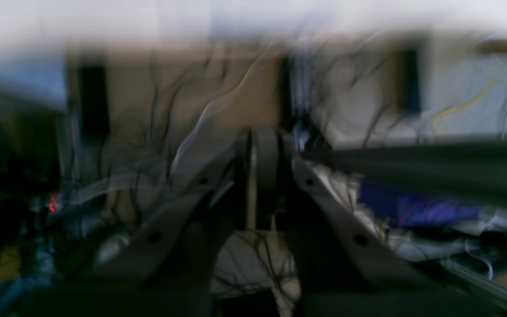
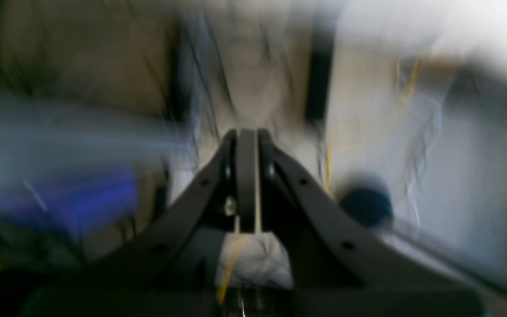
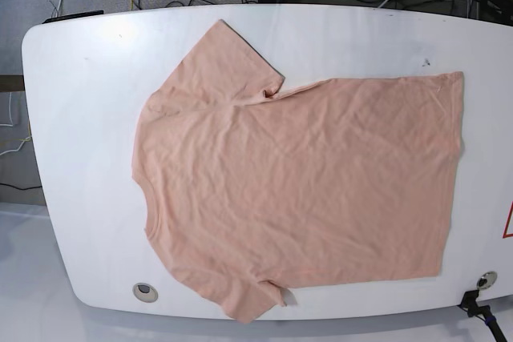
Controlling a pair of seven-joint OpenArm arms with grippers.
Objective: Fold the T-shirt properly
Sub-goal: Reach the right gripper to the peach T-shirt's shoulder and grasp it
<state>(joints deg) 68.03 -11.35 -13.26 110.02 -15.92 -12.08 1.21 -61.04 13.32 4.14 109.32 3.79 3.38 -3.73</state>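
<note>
Both tools clenched, nothing in them: left tool [image 1: 264,145] & right tool [image 2: 247,145], wrist views blurred. We see white worktop [image 3: 80,118] w/ peach T-shirt [image 3: 304,182] spread flat across it, neck toward base view's left, hem right.

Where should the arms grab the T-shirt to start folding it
Likely the far sleeve and the far hem corner of the T-shirt, coming from above at the table's far edge: it lies flat, collar left, so that long side folds toward the near side.
</note>
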